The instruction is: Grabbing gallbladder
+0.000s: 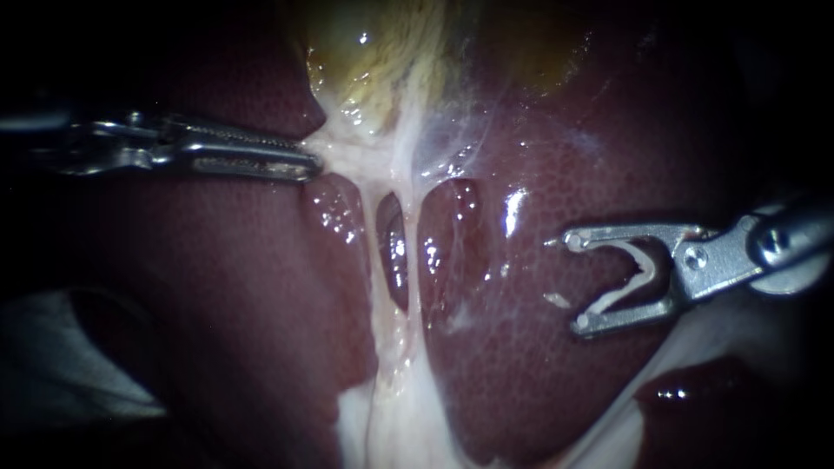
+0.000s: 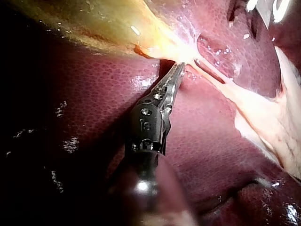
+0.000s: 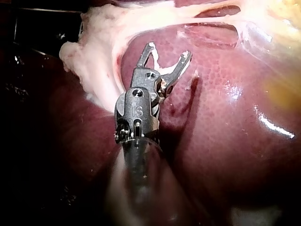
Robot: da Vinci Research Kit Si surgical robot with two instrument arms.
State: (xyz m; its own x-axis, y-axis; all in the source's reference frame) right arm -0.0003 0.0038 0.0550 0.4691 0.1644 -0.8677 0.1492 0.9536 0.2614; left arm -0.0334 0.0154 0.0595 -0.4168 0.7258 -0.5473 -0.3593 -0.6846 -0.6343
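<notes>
The yellowish gallbladder (image 1: 382, 61) lies at the top of the endoscope view and narrows into pale tissue. My left instrument (image 1: 308, 165) comes in from the left with its jaws shut on that pale tissue at the gallbladder's narrow end, which is tented toward the tip. The left wrist view shows the same grip, with the left instrument (image 2: 181, 67) pinching where the gallbladder (image 2: 103, 23) tapers. My right instrument (image 1: 575, 282) hovers over the liver (image 1: 539, 373), its jaws wide open and holding a white clip. In its own wrist view the right instrument (image 3: 169, 51) points at pale tissue.
Two pale strands (image 1: 413, 260) run down from the gallbladder's narrow end, with dark gaps between them. More whitish tissue (image 1: 400, 426) spreads below. A pale cloth (image 1: 52, 365) lies at the lower left. Dark red liver surrounds both instruments.
</notes>
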